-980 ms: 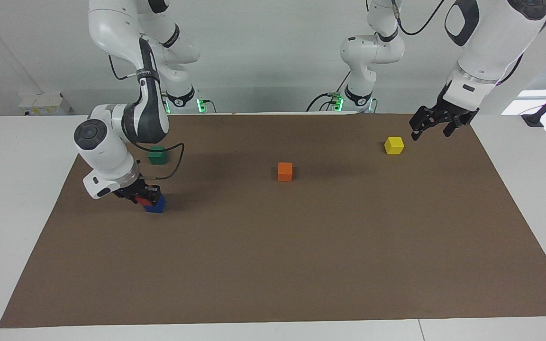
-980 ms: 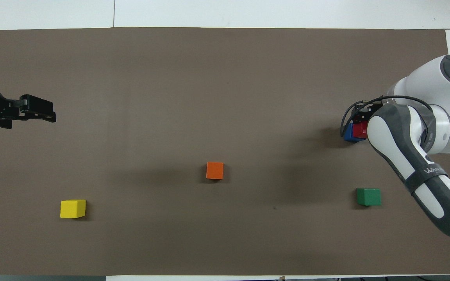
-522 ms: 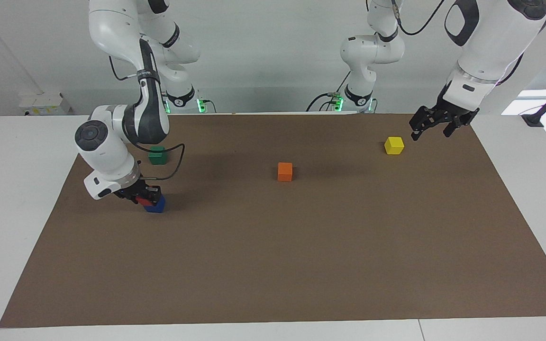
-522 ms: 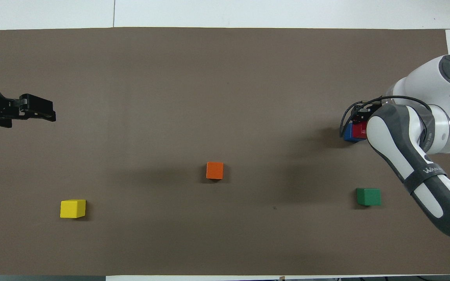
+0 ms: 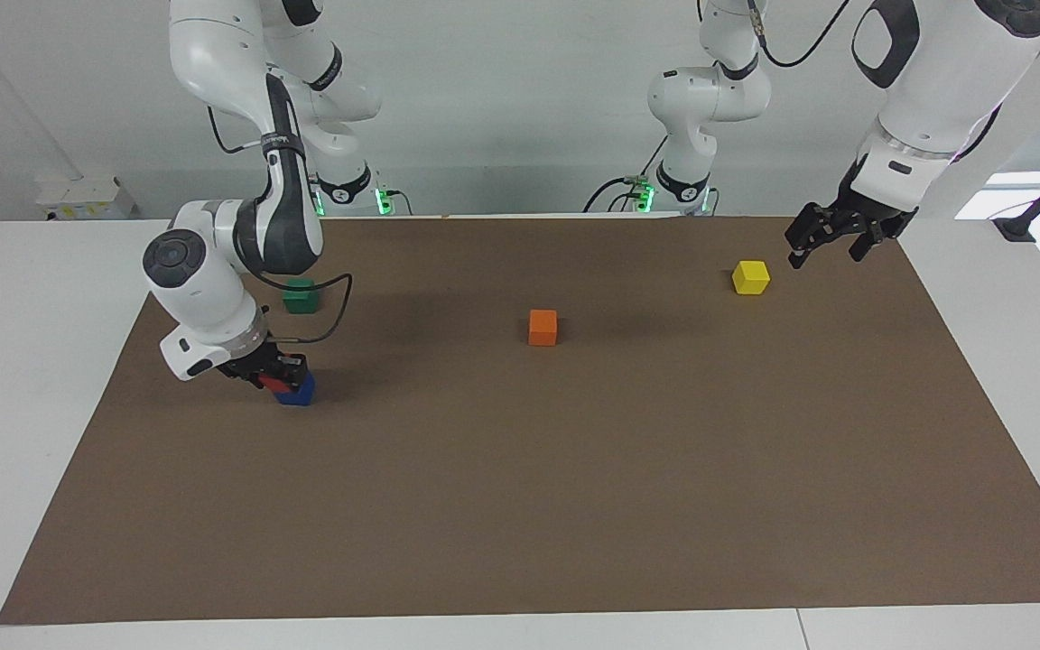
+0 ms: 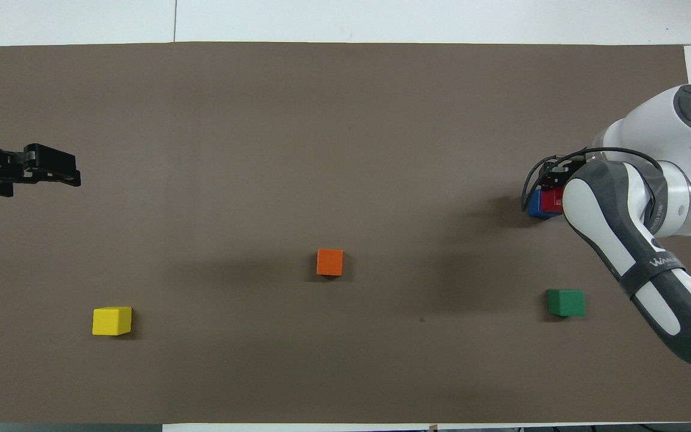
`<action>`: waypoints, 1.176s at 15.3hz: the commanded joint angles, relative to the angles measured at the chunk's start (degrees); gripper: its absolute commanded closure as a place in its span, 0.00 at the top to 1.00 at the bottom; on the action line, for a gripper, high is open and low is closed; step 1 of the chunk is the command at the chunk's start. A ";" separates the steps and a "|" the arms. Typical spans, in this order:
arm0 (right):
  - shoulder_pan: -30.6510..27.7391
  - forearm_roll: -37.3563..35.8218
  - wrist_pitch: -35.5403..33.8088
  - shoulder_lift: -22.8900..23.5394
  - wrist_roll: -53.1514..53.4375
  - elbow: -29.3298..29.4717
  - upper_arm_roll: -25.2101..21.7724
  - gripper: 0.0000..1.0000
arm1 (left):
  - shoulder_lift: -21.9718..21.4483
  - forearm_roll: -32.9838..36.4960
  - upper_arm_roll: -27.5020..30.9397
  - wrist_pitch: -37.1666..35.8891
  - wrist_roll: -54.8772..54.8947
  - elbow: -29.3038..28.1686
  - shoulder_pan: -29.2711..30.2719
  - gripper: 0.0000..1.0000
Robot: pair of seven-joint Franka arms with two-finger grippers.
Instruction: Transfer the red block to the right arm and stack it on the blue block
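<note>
The biggest change is with the left arm: its end effector (image 5: 827, 236) has pulled back very slightly toward its own end of the surface (image 5: 520, 506), and it hangs in the air just beside the yellow block (image 5: 751, 276), with its fingers apart and nothing in them. That arm has already done its part and now just waits. The right arm (image 5: 213, 298) has hardly moved in the last second. Its end effector (image 5: 274, 372) stays low over the blue block (image 5: 300, 392), with its fingers together, clamped on the red block (image 5: 282, 385). The red block looks like it sits on top of the blue block, so the stack seems almost done; I think the next thing is to let go. The red block is small, shiny and bright red, and only a bit of it shows between the black fingers. The orange block (image 5: 543, 327) and green block (image 5: 301, 295) sit well apart from both end effectors.
</note>
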 commanded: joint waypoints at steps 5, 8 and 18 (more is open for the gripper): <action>-0.22 -0.55 1.23 -0.33 2.00 -1.62 0.62 0.61 | -0.66 -0.42 0.48 0.22 0.31 -0.56 -0.35 1.00; -0.13 -0.47 1.14 -0.33 2.44 -1.62 0.62 0.75 | -0.66 -0.42 0.56 0.22 0.31 -0.56 -0.35 1.00; 0.92 0.32 -5.00 -4.54 2.09 2.07 0.80 0.98 | -0.74 -0.42 0.48 0.22 0.31 -0.56 -0.35 1.00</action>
